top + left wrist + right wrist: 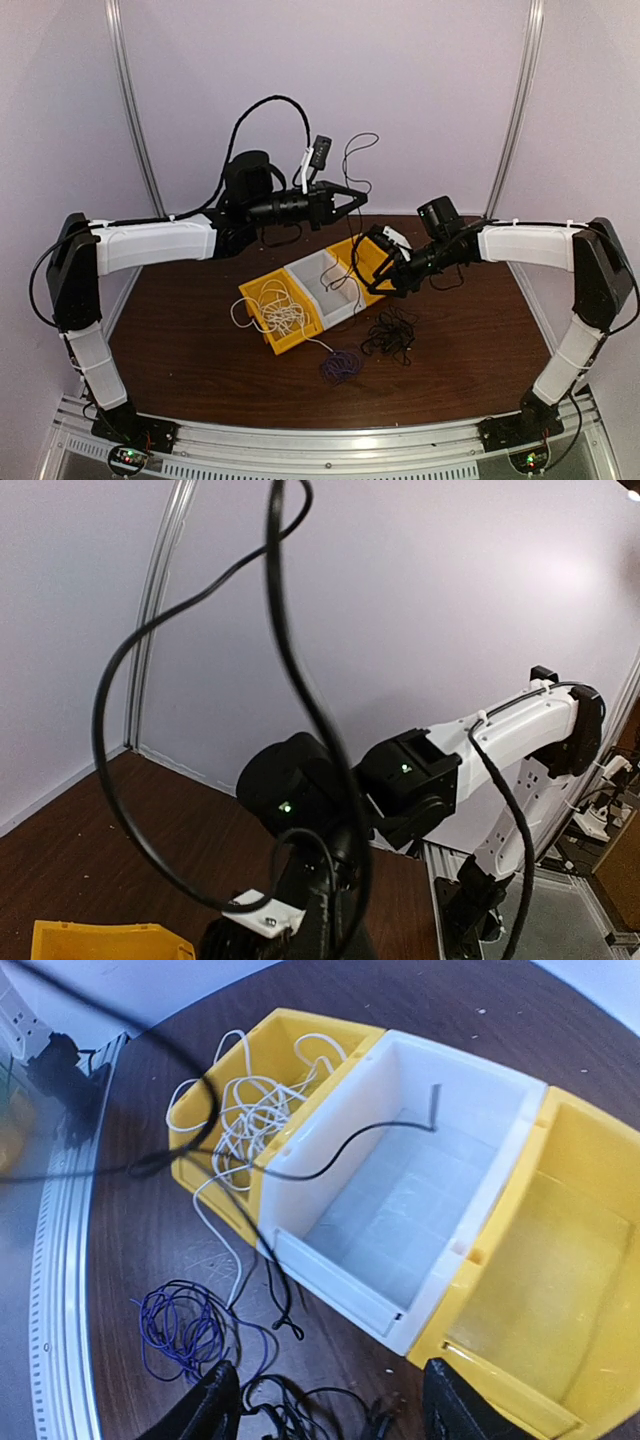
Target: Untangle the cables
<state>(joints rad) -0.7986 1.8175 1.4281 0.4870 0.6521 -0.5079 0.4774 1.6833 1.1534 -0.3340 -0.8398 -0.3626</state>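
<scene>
Cables are part sorted on the bench (180, 350). In the bins (287, 343) at centre, the white cable (280, 315) fills the yellow one at 8 o'clock. The black tangle (392, 335) lies at 5 o'clock of them and the purple coil (340, 365) at 6. The left fingers (355, 197), pressed together at 12 o'clock, pinch a raised black cable (281, 630) whose end dangles in the white bin (335, 1285). The right fingers (210, 1408) are spread and empty. The step is likely freeing this cable; next it needs lowering into that bin.

The left gripper (358, 198), raised at twelve o'clock, pinches a black cable (97, 720). The right gripper (330, 1415), at two o'clock, points left and slantwise down, jaws spread.
</scene>
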